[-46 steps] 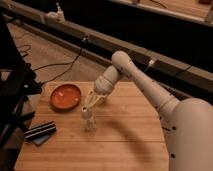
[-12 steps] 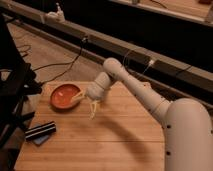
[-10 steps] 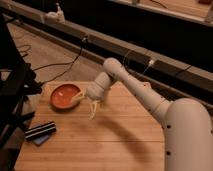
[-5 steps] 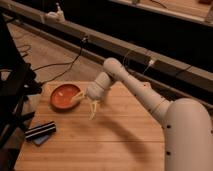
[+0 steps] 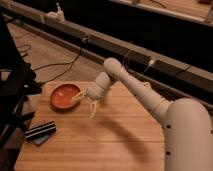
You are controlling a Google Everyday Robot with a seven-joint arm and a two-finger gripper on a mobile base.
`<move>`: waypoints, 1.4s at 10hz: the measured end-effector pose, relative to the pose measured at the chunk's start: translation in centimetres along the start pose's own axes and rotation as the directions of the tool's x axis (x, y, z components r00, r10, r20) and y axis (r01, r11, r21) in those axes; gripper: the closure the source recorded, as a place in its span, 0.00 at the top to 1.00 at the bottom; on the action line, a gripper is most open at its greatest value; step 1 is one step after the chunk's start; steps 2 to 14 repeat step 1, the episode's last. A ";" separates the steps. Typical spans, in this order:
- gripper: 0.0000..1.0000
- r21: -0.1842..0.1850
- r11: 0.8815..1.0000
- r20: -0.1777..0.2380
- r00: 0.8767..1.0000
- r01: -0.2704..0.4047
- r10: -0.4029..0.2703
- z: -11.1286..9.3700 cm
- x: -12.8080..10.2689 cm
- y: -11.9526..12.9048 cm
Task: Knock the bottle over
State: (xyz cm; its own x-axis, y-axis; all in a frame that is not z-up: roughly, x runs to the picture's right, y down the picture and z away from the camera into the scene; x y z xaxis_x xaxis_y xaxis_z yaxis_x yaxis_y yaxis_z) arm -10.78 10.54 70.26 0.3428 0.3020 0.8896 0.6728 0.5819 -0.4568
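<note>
My gripper [image 5: 88, 101] is well above the wooden table [image 5: 115, 140], at the right rim of the orange-red bowl [image 5: 63, 95]. The slim pale shape just under the gripper is one of its open fingers. The gripper holds nothing. A second pale strip reaches from the gripper over the bowl's rim.
A black flat object [image 5: 40, 131] lies on a blue cloth near the table's front left corner. Dark equipment [image 5: 12, 100] stands left of the table. Cables run on the floor behind, before a long low rail [image 5: 150, 62].
Since 4.6 s ago the gripper has shifted slightly towards the bowl and the pale bottle no longer stands free below it. Over the last second nothing visibly moved.
</note>
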 end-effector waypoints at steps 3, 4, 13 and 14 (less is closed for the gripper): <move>0.80 0.000 1.000 -0.001 1.000 0.000 0.000 0.0 0.0 0.0; 0.80 0.000 1.000 -0.001 1.000 0.000 0.000 0.0 0.0 0.0; 0.80 0.000 1.000 -0.001 1.000 0.000 0.000 0.0 0.0 0.0; 0.80 0.000 1.000 -0.001 1.000 0.000 0.000 0.0 0.0 0.0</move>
